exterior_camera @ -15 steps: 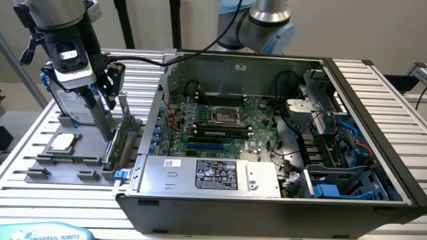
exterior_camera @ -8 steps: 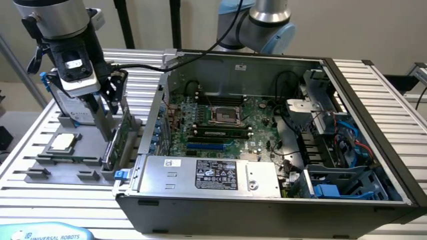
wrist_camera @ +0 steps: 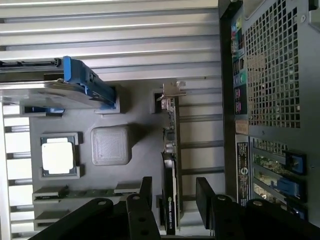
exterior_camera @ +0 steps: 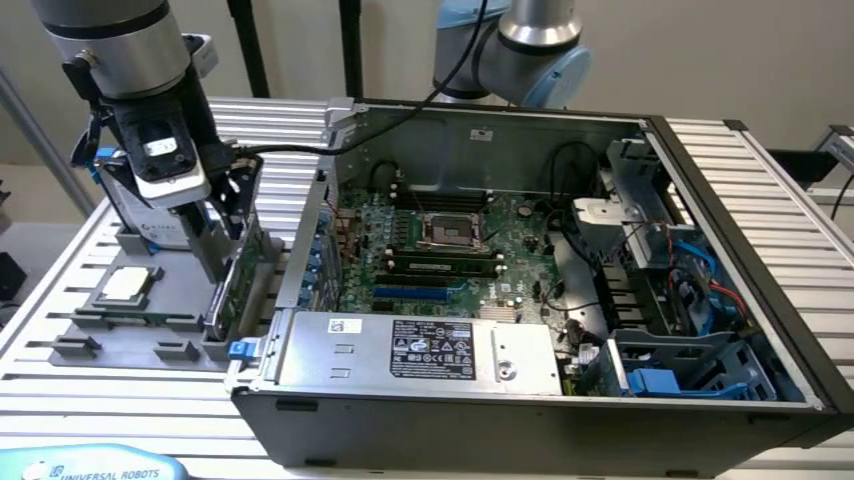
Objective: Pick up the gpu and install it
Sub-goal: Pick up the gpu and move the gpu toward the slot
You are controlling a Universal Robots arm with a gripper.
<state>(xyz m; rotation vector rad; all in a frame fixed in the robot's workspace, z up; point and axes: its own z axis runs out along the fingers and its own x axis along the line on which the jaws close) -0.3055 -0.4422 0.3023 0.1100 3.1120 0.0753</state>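
**Gripper straddles the upright gpu, jaws wide**

The gpu stands on its long edge in a slot of the grey holder on the table. It sits just outside the open computer case, on the exterior view's left. The gripper hangs directly over it with the jaws spread wide. In the wrist view one finger lies to each side of the thin card, and neither visibly touches it. The card's long axis runs across the line on which the jaws close, so closing would press on its two flat faces. The silver bracket is at the end farther from the fingers. Nothing is held yet. The hard drive and the cpu chip lie well aside in the same holder.
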